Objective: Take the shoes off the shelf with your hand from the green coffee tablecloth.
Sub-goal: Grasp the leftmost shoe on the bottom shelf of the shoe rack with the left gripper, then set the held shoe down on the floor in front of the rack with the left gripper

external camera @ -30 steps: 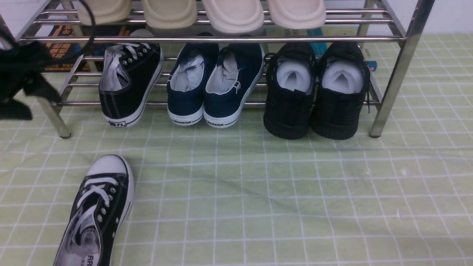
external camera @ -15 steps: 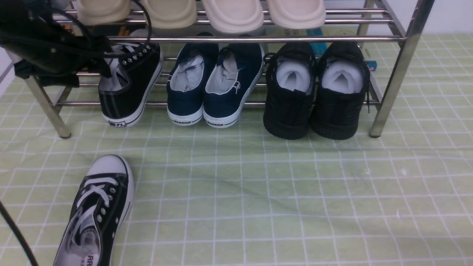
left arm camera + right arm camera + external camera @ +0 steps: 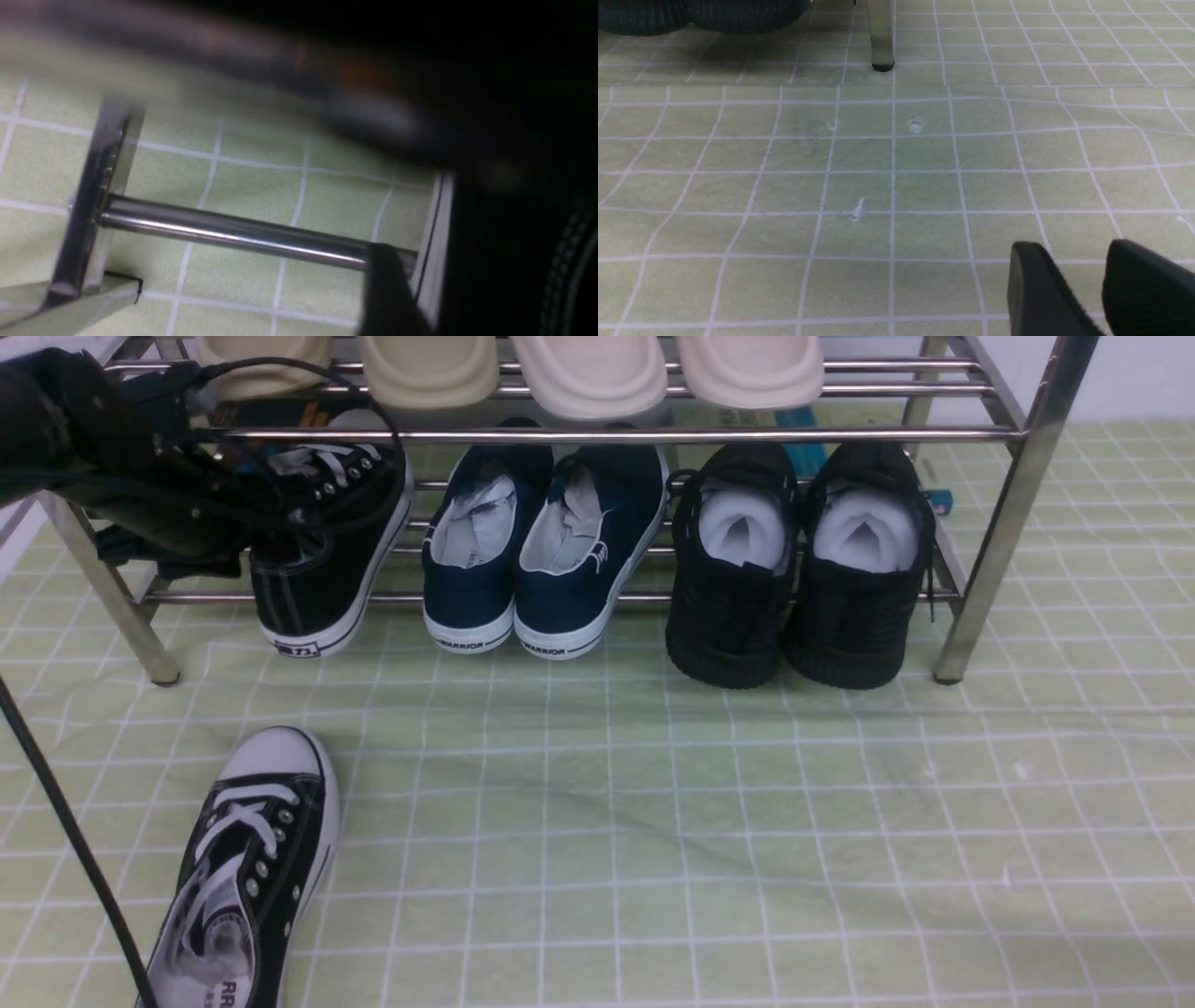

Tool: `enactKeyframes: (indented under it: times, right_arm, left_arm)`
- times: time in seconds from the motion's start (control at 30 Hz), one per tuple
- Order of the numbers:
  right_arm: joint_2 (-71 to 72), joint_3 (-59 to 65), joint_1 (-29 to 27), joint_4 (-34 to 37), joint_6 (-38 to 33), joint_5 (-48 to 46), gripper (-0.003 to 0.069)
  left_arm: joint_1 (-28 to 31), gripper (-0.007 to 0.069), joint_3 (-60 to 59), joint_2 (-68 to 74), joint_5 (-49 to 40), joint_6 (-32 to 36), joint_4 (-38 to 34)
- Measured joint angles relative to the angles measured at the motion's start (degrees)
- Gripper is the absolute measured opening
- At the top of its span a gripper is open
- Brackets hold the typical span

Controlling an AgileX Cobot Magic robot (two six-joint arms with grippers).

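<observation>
One black canvas sneaker (image 3: 327,569) with white laces leans on the lower tier of the chrome shelf (image 3: 597,433), at its left end. Its mate (image 3: 252,859) lies on the green grid tablecloth (image 3: 653,821) at the front left. My left gripper (image 3: 266,518) is at the shelved sneaker's opening, covering its heel end. In the left wrist view one black finger (image 3: 387,289) stands just outside the shoe's white sole (image 3: 437,242), a small gap between them; the other finger is lost in the dark. My right gripper (image 3: 1073,261) hangs open and empty over bare cloth.
Navy slip-ons (image 3: 541,551) and black knit shoes (image 3: 794,579) stuffed with white paper sit right of the sneaker on the same tier. Beige slippers (image 3: 588,373) lie on the upper tier. A black cable (image 3: 75,840) crosses the front left. The shelf's right leg (image 3: 880,37) stands ahead of the right gripper.
My left arm has moved right and in under the upper tier, from the shelf's left end onto the shelved sneaker. Neither sneaker has moved.
</observation>
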State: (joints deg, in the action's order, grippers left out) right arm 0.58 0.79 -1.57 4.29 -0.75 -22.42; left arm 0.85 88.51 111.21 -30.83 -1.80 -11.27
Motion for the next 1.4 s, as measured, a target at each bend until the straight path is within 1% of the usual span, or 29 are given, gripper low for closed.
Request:
enactKeyframes:
  times: [0.03, 0.07, 0.1, 0.13, 0.2, 0.23, 0.3, 0.33, 0.43, 0.57, 0.7, 0.8, 0.83, 0.9, 0.93, 1.03, 1.07, 1.1, 1.13, 1.17, 1.23, 1.27, 1.33, 1.37, 1.4]
  right_arm:
    - [0.00, 0.00, 0.00, 0.00, 0.00, 0.00, 0.0237]
    - [0.00, 0.00, 0.00, 0.00, 0.00, 0.00, 0.0237]
    - [0.00, 0.00, 0.00, 0.00, 0.00, 0.00, 0.0237]
    - [0.00, 0.00, 0.00, 0.00, 0.00, 0.00, 0.0237]
    - [0.00, 0.00, 0.00, 0.00, 0.00, 0.00, 0.0237]
    - [0.00, 0.00, 0.00, 0.00, 0.00, 0.00, 0.0237]
    - [0.00, 0.00, 0.00, 0.00, 0.00, 0.00, 0.0237]
    - [0.00, 0.00, 0.00, 0.00, 0.00, 0.00, 0.0237]
    - [0.00, 0.00, 0.00, 0.00, 0.00, 0.00, 0.0237]
    - [0.00, 0.00, 0.00, 0.00, 0.00, 0.00, 0.0237]
    - [0.00, 0.00, 0.00, 0.00, 0.00, 0.00, 0.0237]
    - [0.00, 0.00, 0.00, 0.00, 0.00, 0.00, 0.0237]
    - [0.00, 0.00, 0.00, 0.00, 0.00, 0.00, 0.0237]
    - [0.00, 0.00, 0.00, 0.00, 0.00, 0.00, 0.0237]
    - [0.00, 0.00, 0.00, 0.00, 0.00, 0.00, 0.0237]
    - [0.00, 0.00, 0.00, 0.00, 0.00, 0.00, 0.0237]
    - [0.00, 0.00, 0.00, 0.00, 0.00, 0.00, 0.0237]
    - [0.00, 0.00, 0.00, 0.00, 0.00, 0.00, 0.0237]
    - [0.00, 0.00, 0.00, 0.00, 0.00, 0.00, 0.0237]
    - [0.00, 0.00, 0.00, 0.00, 0.00, 0.00, 0.0237]
    - [0.00, 0.00, 0.00, 0.00, 0.00, 0.00, 0.0237]
    - [0.00, 0.00, 0.00, 0.00, 0.00, 0.00, 0.0237]
    - [0.00, 0.00, 0.00, 0.00, 0.00, 0.00, 0.0237]
    - [0.00, 0.00, 0.00, 0.00, 0.00, 0.00, 0.0237]
    - [0.00, 0.00, 0.00, 0.00, 0.00, 0.00, 0.0237]
  left_arm:
    - [0.00, 0.0283, 0.06, 0.00, 0.06, 0.00, 0.00]
    - [0.00, 0.0185, 0.25, 0.00, -0.71, 0.00, -0.07]
    - [0.00, 0.0170, 0.27, 0.00, -0.83, 0.00, -0.16]
    - [0.00, 0.0072, 0.38, -0.36, -1.85, 0.00, -0.46]
    - [0.00, 0.0022, 0.38, -1.32, -4.00, -0.09, -0.34]
    - [0.00, 0.0020, 0.38, -1.45, -4.40, -0.17, -0.26]
    - [0.00, 0.0006, 0.33, -4.47, -11.20, -2.55, 0.04]
    - [0.00, 0.0006, 0.33, -4.47, -11.20, -2.75, 0.12]
    - [0.00, 0.0007, 0.21, -10.20, -22.72, -6.44, 0.71]
    - [0.00, 0.0007, 0.21, -17.18, -34.35, -7.40, -0.16]
    - [-1.22, 0.0008, -2.08, -23.41, -39.24, -7.40, -0.26]
    - [-3.07, 0.0008, -5.58, -27.68, -39.17, -7.96, -0.11]
    - [-4.78, 0.0008, -9.59, -30.48, -38.28, -9.42, -0.11]
    - [-6.20, 0.0008, -13.15, -32.85, -37.08, -11.08, -0.11]
    - [-8.32, 0.0008, -18.85, -36.13, -34.29, -14.34, 0.14]
    - [-11.26, 0.0008, -27.00, -39.93, -28.68, -19.76, 1.75]
    - [-12.57, 0.0009, -30.80, -41.38, -25.23, -22.22, 2.68]
    - [-12.77, 0.0009, -30.80, -41.38, -25.23, -22.63, 2.84]
    - [-14.58, 0.0008, -34.78, -42.63, -21.20, -26.19, 4.25]
    - [-15.58, 0.0008, -36.56, -43.03, -19.21, -28.05, 4.89]
    - [-16.55, 0.0008, -38.42, -43.26, -17.04, -29.78, 5.56]
    - [-17.85, 0.0008, -40.27, -43.32, -14.84, -32.35, 6.50]
    - [-19.41, 0.0008, -42.61, -43.32, -11.95, -35.70, 7.96]
    - [-19.66, 0.0008, -42.82, -43.32, -11.71, -36.03, 8.13]
    - [-20.43, 0.0008, -44.10, -43.32, -10.35, -38.41, 9.31]
